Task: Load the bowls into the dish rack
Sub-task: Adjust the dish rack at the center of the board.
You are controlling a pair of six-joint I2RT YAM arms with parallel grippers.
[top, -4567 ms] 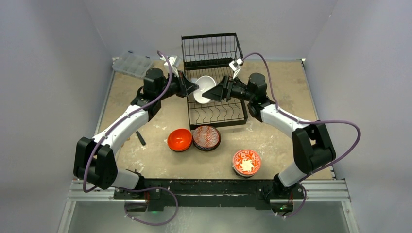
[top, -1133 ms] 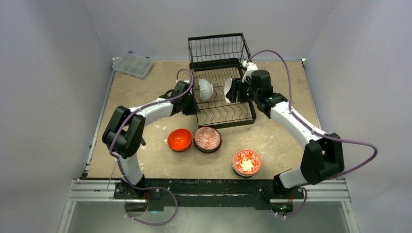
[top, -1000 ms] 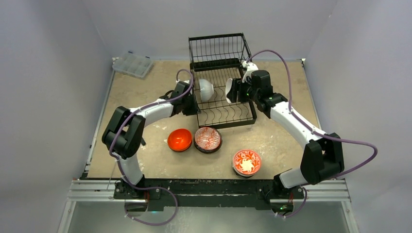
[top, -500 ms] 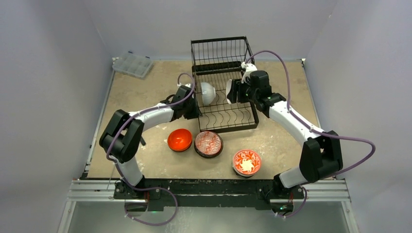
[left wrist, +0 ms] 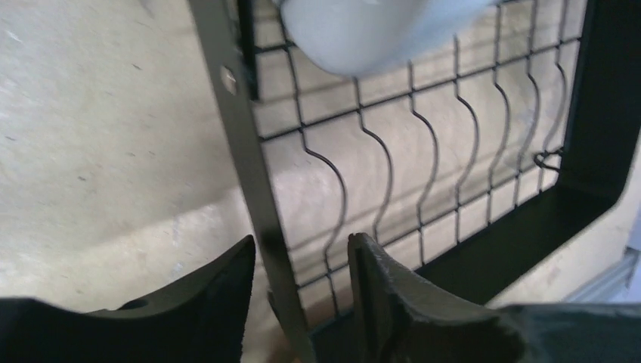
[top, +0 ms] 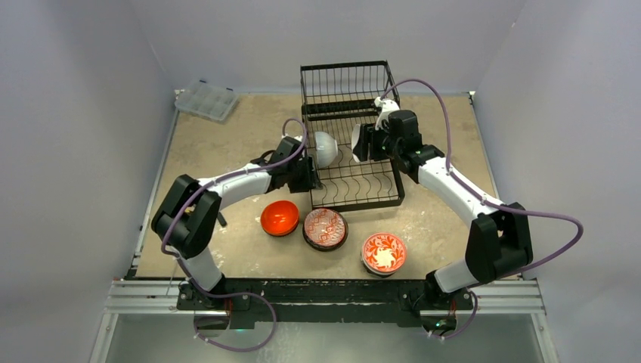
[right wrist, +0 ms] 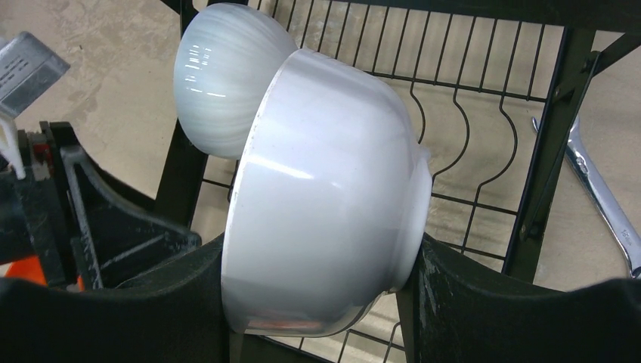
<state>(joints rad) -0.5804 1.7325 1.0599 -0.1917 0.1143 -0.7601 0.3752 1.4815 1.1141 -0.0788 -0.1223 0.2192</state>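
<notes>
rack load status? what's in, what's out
Done: a pale grey bowl rests on edge in the black wire dish rack. In hand: the right gripper clamps a white ceramic bowl over the slots, not yet seated; the left gripper stands open astride the rack's side rail. To go: orange bowl, dark-rimmed red-patterned bowl and red floral bowl on the table.

A clear compartment box [top: 205, 100] is set at the tabletop's [top: 227, 144] far left corner; a metal wrench [right wrist: 605, 200] is laid flat on the tabletop.

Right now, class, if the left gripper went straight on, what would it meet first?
Probably the dish rack's side rail, lying between the left gripper's fingers; beyond it, the pale bowl. Depth is unclear.
</notes>
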